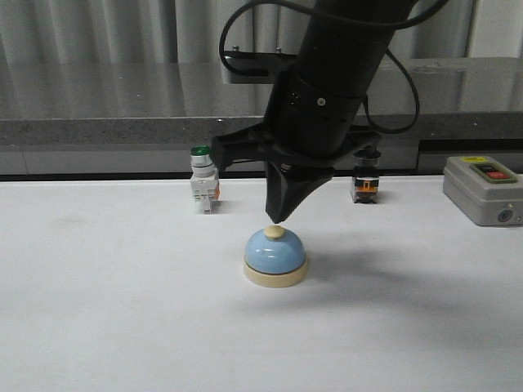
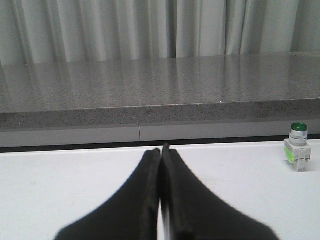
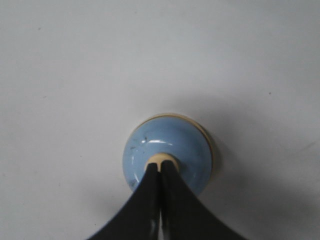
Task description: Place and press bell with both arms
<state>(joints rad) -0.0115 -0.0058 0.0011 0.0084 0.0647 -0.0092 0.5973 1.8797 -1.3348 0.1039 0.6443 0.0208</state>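
The light-blue bell (image 1: 275, 255) with a cream base and cream knob stands upright on the white table, near the middle. My right gripper (image 1: 278, 219) points straight down, shut and empty, with its tip just above the knob. In the right wrist view the shut gripper (image 3: 161, 166) lines up over the knob of the bell (image 3: 172, 142). My left gripper (image 2: 161, 148) is shut and empty, low over bare white table. It is out of the front view, and the bell is out of the left wrist view.
A green-capped white switch (image 1: 203, 184) stands behind the bell to the left, and also shows in the left wrist view (image 2: 298, 153). A black-and-orange switch (image 1: 365, 184) stands behind to the right. A grey box with red and green buttons (image 1: 484, 189) is at far right. A grey ledge runs behind the table.
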